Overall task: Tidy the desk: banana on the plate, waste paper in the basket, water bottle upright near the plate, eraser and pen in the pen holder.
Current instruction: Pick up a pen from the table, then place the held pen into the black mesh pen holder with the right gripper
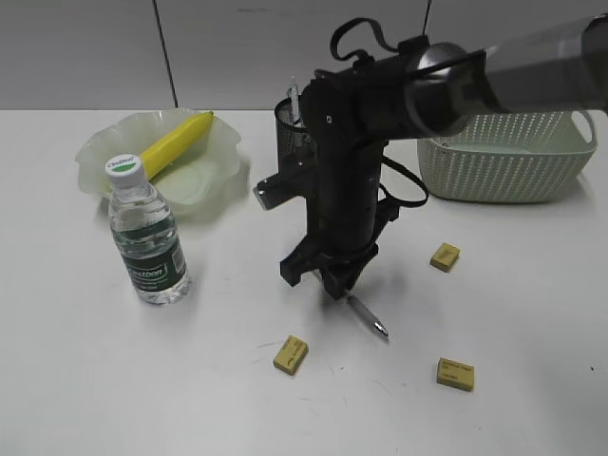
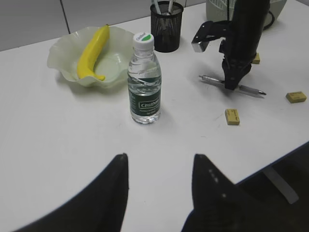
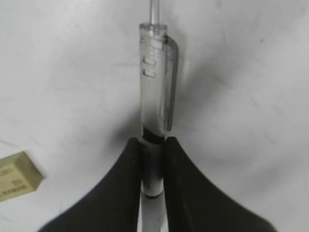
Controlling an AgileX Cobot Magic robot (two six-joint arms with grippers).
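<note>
My right gripper points straight down at the table's middle and is shut on a clear pen, which lies on the white table; the pen also shows in the left wrist view. The black mesh pen holder stands behind the arm. A banana lies in the pale green plate. The water bottle stands upright in front of the plate. Three yellow erasers lie on the table. My left gripper is open and empty, high over bare table.
A pale green woven basket stands at the back right. One eraser shows at the left edge of the right wrist view. The table's front edge runs near the left gripper's right side.
</note>
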